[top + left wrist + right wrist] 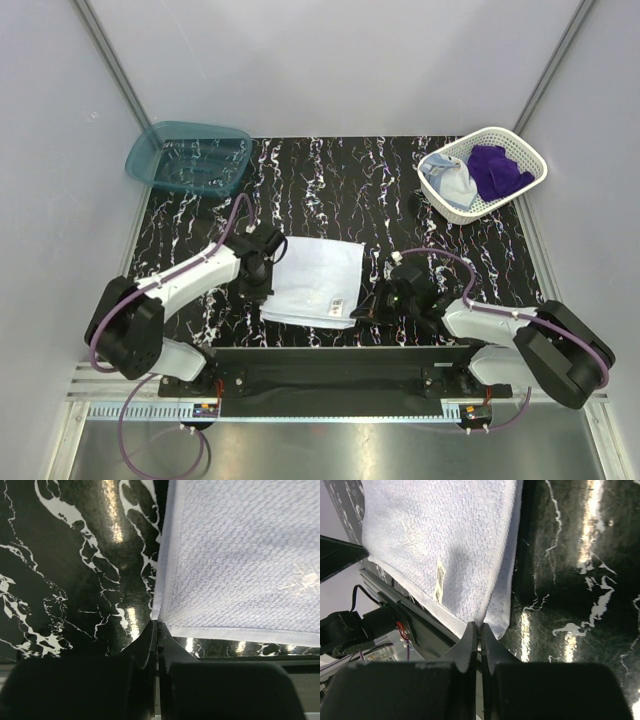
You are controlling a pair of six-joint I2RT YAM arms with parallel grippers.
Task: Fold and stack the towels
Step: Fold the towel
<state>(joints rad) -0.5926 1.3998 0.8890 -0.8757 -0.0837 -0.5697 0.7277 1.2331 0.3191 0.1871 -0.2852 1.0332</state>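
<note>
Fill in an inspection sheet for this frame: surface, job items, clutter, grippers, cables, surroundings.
Surface: black white-veined marble-look tabletop, glossy.
Job's things: white terry towel spread out at centre; deep purple towel and light blue towel bunched in white mesh basket, far right.
Clutter: teal translucent bin, far left.
Grippers: left gripper and right gripper each shut on a near corner of the white terry towel.
Cables: purple cables along both arms.
Surroundings: pale grey enclosure walls.
</note>
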